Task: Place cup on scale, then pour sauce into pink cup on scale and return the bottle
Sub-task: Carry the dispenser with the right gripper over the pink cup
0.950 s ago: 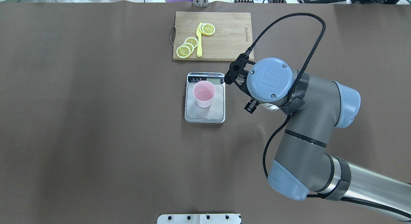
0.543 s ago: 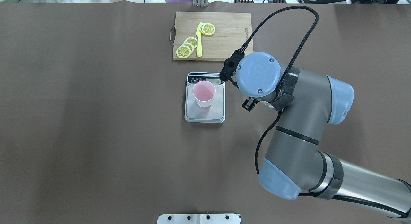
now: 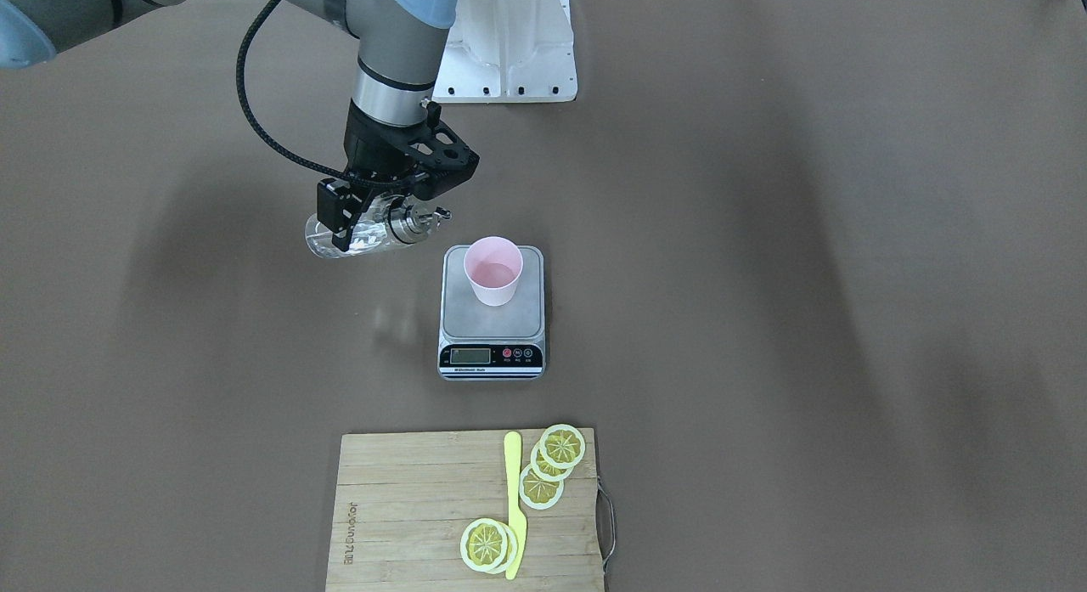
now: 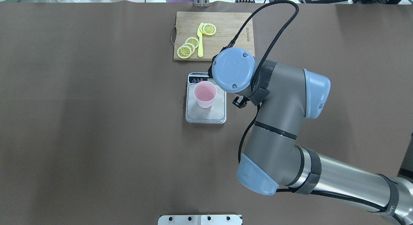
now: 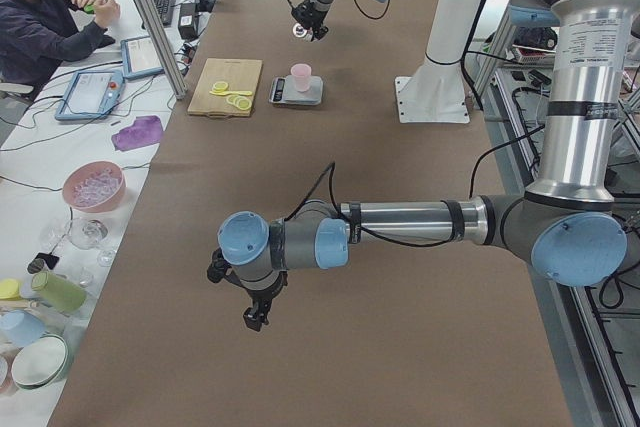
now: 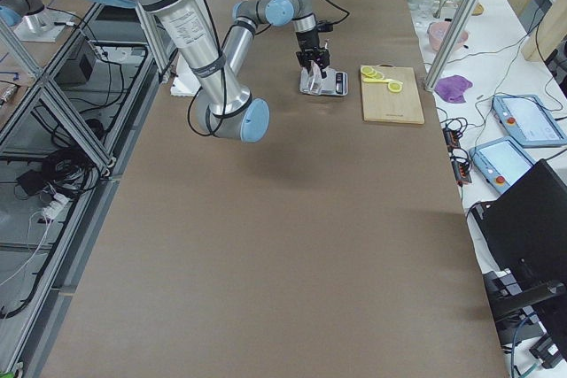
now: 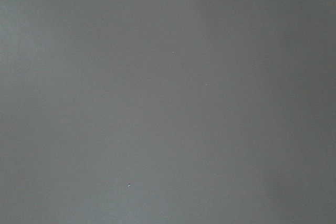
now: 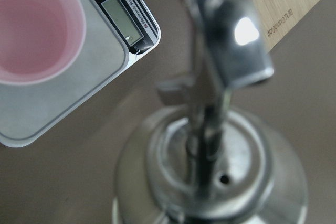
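Bottle (image 3: 369,235) of slim clear glass, capped in shiny metal with a small spout, hangs on its side above the bench, gripped across its body by the right claw (image 3: 365,222). The spout points toward the cup from near the scale's edge. Just to the right, the matte pink tapered cup (image 3: 493,271) stands upright on the scale (image 3: 492,322), on the smooth steel platform's middle. Beyond the black display strip lies a bamboo cutting board (image 3: 408,507) with lemon slices (image 3: 560,446) and a yellow knife (image 3: 513,498). Further right, the brown bench (image 3: 807,278) stretches wide to its edge. The left claw (image 5: 255,315) hangs well apart over the bench, and I cannot tell how wide it stands.
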`<state>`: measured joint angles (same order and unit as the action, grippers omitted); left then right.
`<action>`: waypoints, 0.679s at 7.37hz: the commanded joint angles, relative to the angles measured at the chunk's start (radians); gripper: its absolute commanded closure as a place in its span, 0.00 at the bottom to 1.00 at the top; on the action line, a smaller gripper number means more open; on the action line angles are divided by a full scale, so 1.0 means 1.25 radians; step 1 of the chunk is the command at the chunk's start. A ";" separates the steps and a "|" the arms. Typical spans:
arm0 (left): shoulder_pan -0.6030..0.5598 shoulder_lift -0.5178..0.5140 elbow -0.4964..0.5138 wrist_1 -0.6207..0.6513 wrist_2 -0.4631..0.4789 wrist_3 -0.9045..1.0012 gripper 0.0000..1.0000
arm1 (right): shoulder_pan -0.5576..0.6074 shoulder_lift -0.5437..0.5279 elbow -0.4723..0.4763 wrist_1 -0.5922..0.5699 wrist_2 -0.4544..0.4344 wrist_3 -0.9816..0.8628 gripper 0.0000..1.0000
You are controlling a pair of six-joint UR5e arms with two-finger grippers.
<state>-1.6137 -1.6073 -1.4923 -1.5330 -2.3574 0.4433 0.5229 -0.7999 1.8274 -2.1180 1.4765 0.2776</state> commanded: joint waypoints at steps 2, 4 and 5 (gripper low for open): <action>0.000 0.007 0.000 0.000 -0.003 0.000 0.02 | -0.005 0.089 -0.105 -0.081 -0.024 0.012 1.00; 0.000 0.007 0.000 0.000 -0.003 0.000 0.02 | -0.017 0.100 -0.130 -0.129 -0.049 0.012 1.00; 0.000 0.011 0.000 -0.001 -0.004 0.000 0.02 | -0.030 0.100 -0.130 -0.153 -0.074 0.012 1.00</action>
<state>-1.6137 -1.5973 -1.4925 -1.5328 -2.3612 0.4433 0.5022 -0.6783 1.6720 -2.2713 1.4170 0.2927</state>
